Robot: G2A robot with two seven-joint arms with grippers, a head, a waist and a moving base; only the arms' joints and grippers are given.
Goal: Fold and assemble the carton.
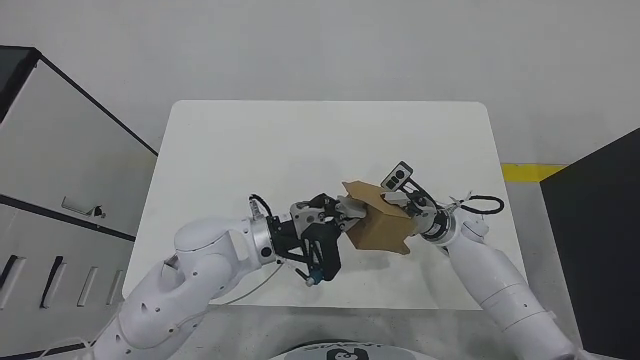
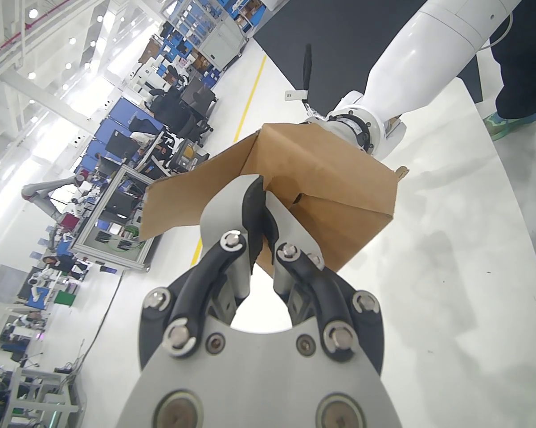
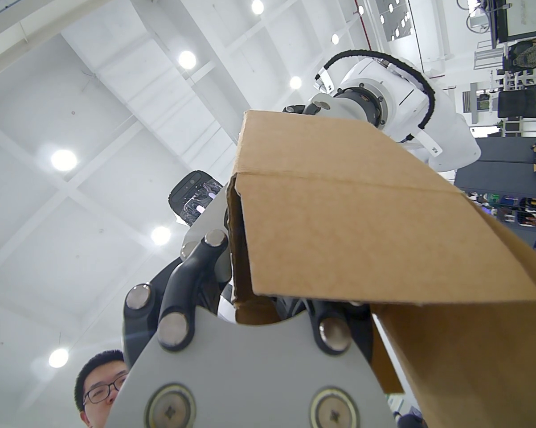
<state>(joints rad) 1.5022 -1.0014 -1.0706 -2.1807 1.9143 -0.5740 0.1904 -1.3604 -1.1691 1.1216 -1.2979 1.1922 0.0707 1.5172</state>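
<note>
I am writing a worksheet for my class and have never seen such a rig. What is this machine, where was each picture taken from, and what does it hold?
It is a two-armed robot at a white table. The top view looks down from above its arms; the other two come from a camera on each wrist. The left gripper and the right gripper each pinch one side of a brown, partly folded carton, held between them.

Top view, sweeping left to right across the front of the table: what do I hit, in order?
Left pincer, shut on a flap → carton → right pincer at the carton's other side, all over the white table.
</note>
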